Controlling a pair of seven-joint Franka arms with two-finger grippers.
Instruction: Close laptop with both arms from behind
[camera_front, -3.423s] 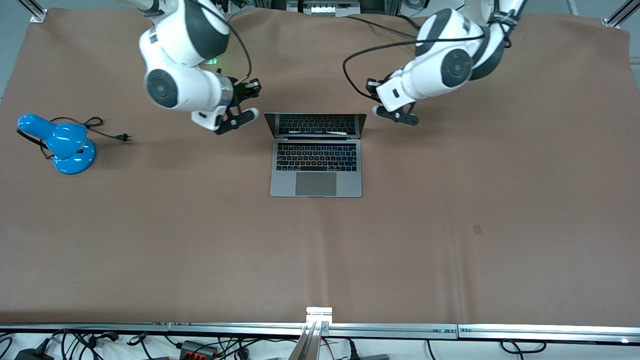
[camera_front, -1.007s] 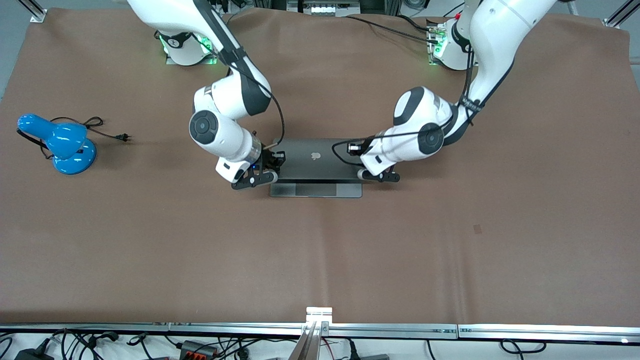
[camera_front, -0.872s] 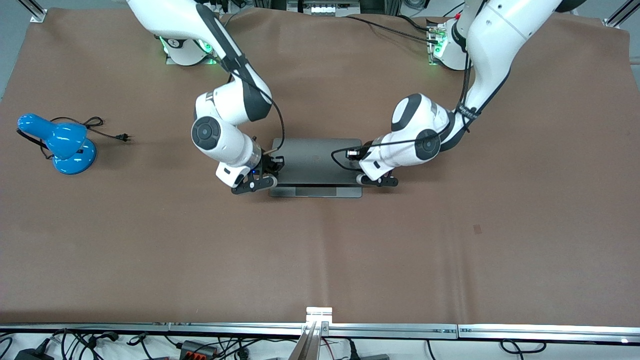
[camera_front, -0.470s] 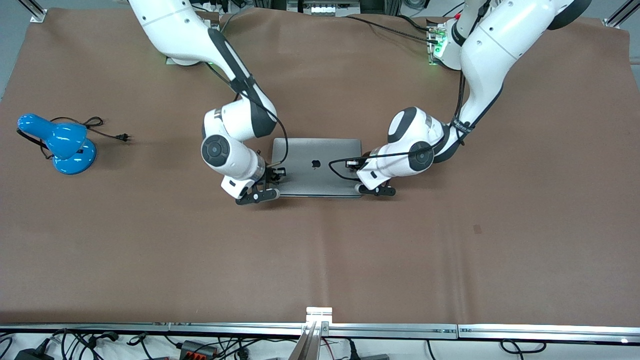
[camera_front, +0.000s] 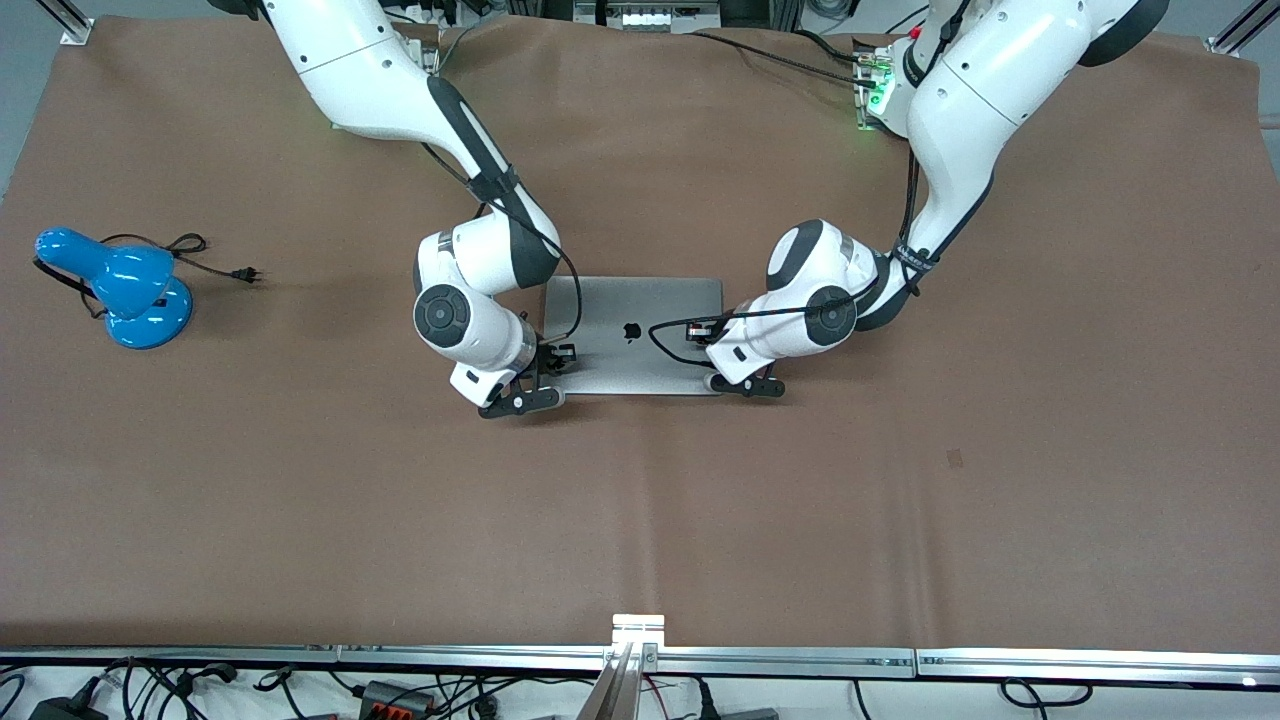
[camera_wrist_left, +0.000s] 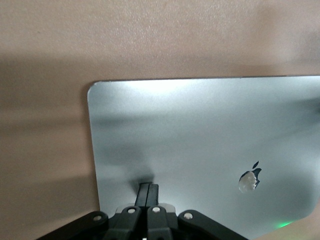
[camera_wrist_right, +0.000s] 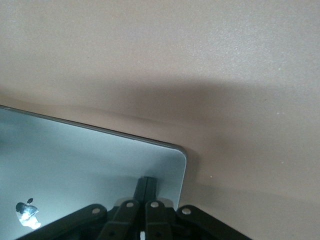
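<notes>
The space-grey laptop (camera_front: 625, 300) lies closed and flat at the table's middle, with the black apple logo on its lid facing up. My right gripper (camera_front: 553, 382) is shut, and its fingertips press on the lid at the corner nearest the front camera, toward the right arm's end. My left gripper (camera_front: 713, 378) is shut and presses the matching corner toward the left arm's end. The left wrist view shows the lid (camera_wrist_left: 200, 130) under my shut left gripper (camera_wrist_left: 148, 186). The right wrist view shows the lid (camera_wrist_right: 90, 160) under my shut right gripper (camera_wrist_right: 146, 181).
A blue desk lamp (camera_front: 125, 290) with a black cord lies toward the right arm's end of the table. A brown mat (camera_front: 640, 500) covers the table. A metal rail (camera_front: 640, 655) runs along the table edge nearest the front camera.
The laptop stood open, and both grippers pushed its lid down toward the front camera. The last gap over the trackpad has shut, and the lid now lies flat.
</notes>
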